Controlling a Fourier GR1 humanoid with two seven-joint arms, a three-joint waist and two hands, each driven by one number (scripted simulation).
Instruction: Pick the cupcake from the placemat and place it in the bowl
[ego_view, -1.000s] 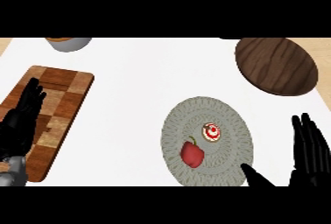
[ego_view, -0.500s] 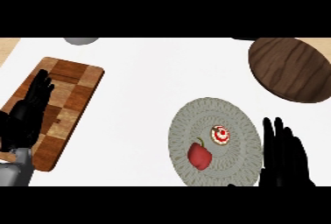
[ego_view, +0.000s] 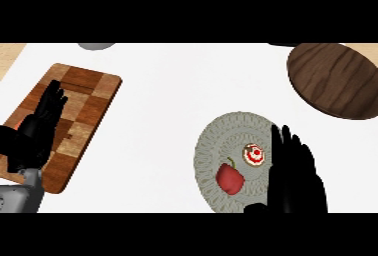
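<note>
A small cupcake (ego_view: 255, 154) with white and red topping lies on the round grey placemat (ego_view: 221, 140), right of centre. Beside it on the mat lies a red pepper (ego_view: 229, 178). The dark wooden bowl (ego_view: 332, 80) sits at the upper right. My right hand (ego_view: 295, 175) is open with straight fingers, just right of the cupcake and covering the mat's right edge. My left hand (ego_view: 37, 130) rests open over the cutting board at the left.
A wooden cutting board (ego_view: 77, 115) lies along the left side. A grey round object (ego_view: 96, 46) peeks in at the top edge. White counter (ego_view: 170, 90) spreads between the board, the mat and the bowl.
My right hand has moved left and up over the placemat's right edge, closer to the cupcake. The view has shifted a little, so everything sits slightly further right.
</note>
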